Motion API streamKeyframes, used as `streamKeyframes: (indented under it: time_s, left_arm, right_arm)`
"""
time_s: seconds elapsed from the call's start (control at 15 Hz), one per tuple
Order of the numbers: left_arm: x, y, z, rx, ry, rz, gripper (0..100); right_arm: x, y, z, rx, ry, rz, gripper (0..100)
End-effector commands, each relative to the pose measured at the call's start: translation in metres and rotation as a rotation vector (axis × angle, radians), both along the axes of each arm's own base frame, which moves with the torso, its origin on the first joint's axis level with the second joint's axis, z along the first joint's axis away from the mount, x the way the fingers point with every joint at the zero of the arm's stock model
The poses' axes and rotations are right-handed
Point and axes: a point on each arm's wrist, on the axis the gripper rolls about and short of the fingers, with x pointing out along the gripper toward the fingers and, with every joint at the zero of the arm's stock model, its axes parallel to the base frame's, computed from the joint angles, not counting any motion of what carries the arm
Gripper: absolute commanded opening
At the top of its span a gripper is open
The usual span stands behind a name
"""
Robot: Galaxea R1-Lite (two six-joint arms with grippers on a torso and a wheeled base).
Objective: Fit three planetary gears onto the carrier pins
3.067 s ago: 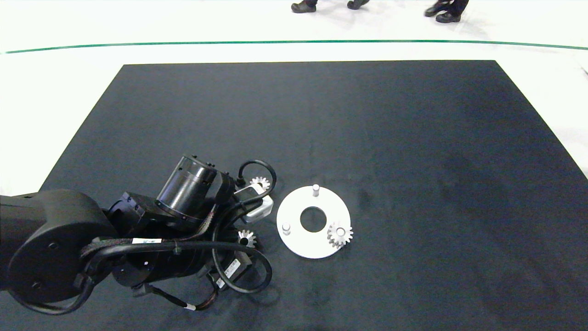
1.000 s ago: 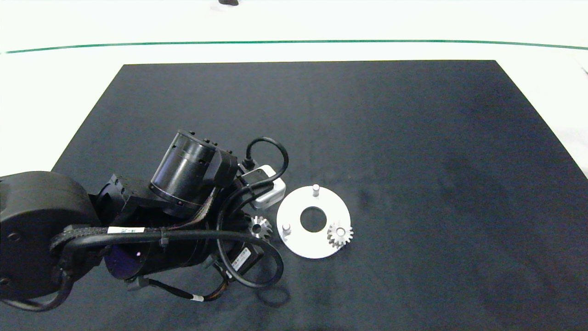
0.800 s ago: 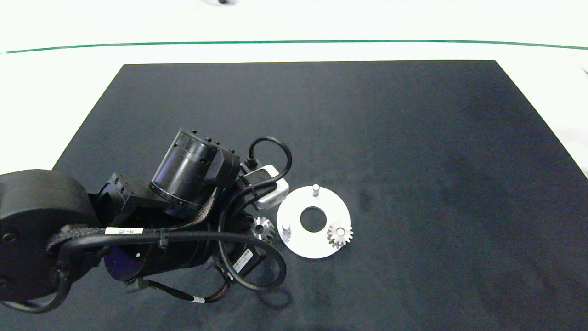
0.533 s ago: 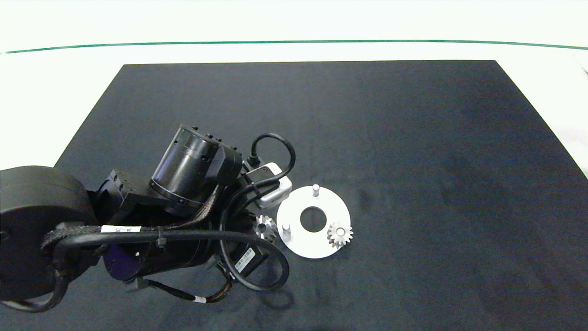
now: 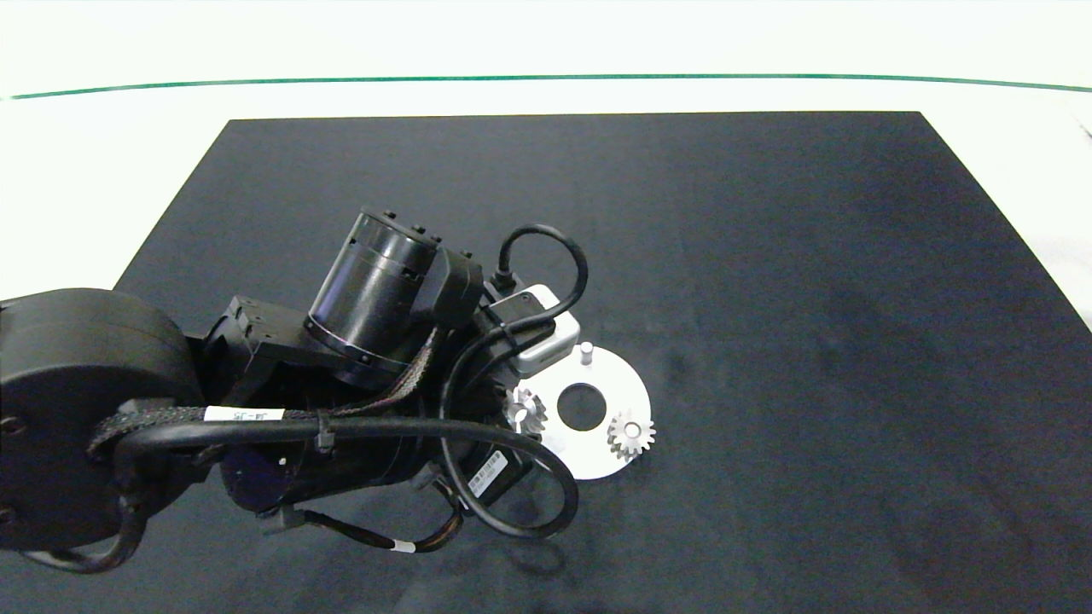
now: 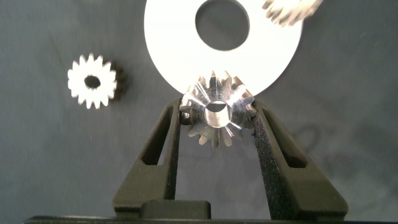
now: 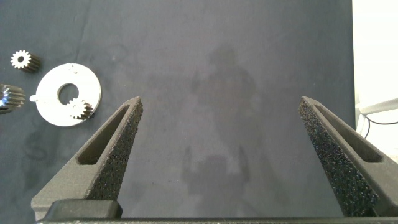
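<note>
Black mat [image 5: 768,298] covered the bench; its far, right and near-right stretches lay bare, open room for moving.

Left arm, dark and bulky, entered from the left edge and reached to the mat's middle. Left gripper [image 6: 216,118] was clamped on one planetary gear [image 6: 217,115], a grey finger [image 6: 171,134] pressed to each flank of the teeth. That gear was held fairly upright over the white disc's left rim, its bore axis steep and pointing back toward the wrist camera.

Right gripper [image 7: 217,118] hung well apart above bare mat, fingers spread wide, holding nothing.

White disc [image 5: 627,384], flat and round with a large centre hole, lay near the mat's middle, its left part hidden under the left arm in the head view.

Second gear [image 5: 631,433] sat flat on the disc's near-right pin, bore upward.

Third gear [image 6: 92,81] lay flat on the mat just off the disc, bore upward, apart from both grippers.

Far carrier pin [image 5: 586,350] stood upright and bare near the disc's far rim.
</note>
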Motion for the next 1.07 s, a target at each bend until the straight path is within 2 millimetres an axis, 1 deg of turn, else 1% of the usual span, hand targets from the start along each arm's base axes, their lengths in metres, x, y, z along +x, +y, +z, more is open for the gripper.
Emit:
streamKeyframes:
  time_s: [0.07,0.27,0.4,0.67,1.07]
  left_arm:
    - [0.002,-0.013,-0.002,0.023,0.017,-0.023,4]
    - [0.003,-0.012,0.004,0.062,0.05,-0.017,4]
    - [0.004,-0.012,0.013,0.079,0.065,-0.017,4]
    - [0.012,-0.024,0.005,0.118,0.066,0.002,4]
    - [0.014,-0.025,0.003,0.129,0.065,0.005,4]
  right_arm:
    - [-0.003,-0.001,0.0,-0.004,-0.005,-0.001,100]
    - [-0.004,-0.002,0.0,-0.006,-0.009,0.0,100]
    - [-0.004,-0.002,0.0,-0.006,-0.011,0.0,100]
    - [-0.006,-0.003,0.0,-0.003,-0.016,0.0,100]
    - [-0.006,-0.003,0.0,-0.004,-0.016,0.002,100]
